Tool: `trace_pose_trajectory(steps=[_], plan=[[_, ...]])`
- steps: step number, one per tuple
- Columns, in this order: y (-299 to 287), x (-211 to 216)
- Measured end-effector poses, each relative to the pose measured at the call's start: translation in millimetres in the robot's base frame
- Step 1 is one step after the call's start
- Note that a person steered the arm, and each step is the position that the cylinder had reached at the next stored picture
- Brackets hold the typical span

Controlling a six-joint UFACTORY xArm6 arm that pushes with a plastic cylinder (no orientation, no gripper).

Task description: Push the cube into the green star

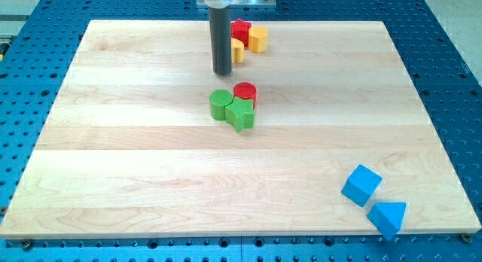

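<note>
The blue cube [362, 184] sits near the view's bottom right. A blue triangular block [388, 216] lies just below and right of it, close to touching. The green star [242, 114] is near the board's middle, touching a green cylinder [220, 104] on its left and a red cylinder [245, 92] above it. My tip [222, 71] is above this cluster, a short way up from the green cylinder and far from the cube.
Near the view's top, right of the rod, stand a red block [240, 28], a yellow hexagonal block [258, 39] and a small yellow block [238, 50] partly hidden by the rod. The wooden board [113, 156] lies on a blue perforated table.
</note>
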State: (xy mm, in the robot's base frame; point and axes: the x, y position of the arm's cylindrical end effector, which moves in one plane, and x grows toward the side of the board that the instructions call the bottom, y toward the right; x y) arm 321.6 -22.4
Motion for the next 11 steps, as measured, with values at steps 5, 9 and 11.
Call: trace_pose_trajectory(steps=[5,9,11], plan=[[310,63],[270,297],[221,297]])
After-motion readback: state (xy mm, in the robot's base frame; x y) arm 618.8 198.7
